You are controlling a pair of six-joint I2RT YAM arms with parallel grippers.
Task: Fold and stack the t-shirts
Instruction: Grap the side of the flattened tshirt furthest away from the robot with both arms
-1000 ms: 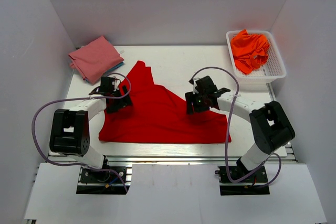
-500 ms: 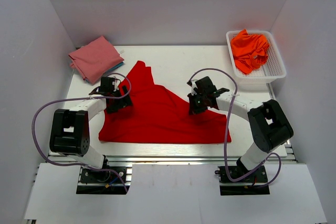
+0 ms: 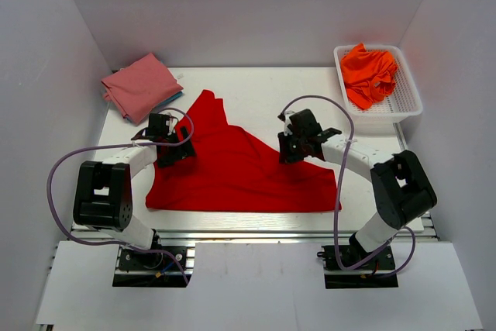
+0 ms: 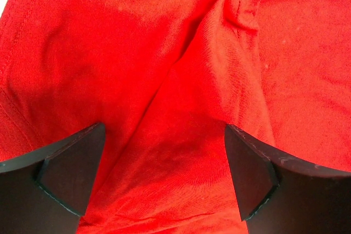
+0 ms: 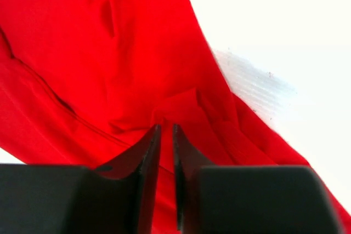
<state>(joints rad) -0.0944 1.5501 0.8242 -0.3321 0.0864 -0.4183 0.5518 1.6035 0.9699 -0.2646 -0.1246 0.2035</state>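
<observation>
A bright red t-shirt (image 3: 232,168) lies spread on the white table, one corner pointing to the back. My left gripper (image 3: 173,149) is open and rests low over its left part; the left wrist view shows red cloth (image 4: 181,80) between the spread fingers (image 4: 249,171). My right gripper (image 3: 293,150) is at the shirt's right upper edge, nearly shut just above the red cloth (image 5: 164,108). A folded dusty pink shirt (image 3: 139,84) lies at the back left with a teal-blue edge (image 3: 172,97) under it. Orange shirts (image 3: 369,74) lie in the basket.
The white mesh basket (image 3: 408,102) stands at the back right. White walls close the table on three sides. Bare table (image 3: 263,87) shows behind the red shirt and at its right (image 5: 274,36).
My right gripper has shifted a little toward the back right, with the red cloth edge staying where it was. The left arm has not moved.
</observation>
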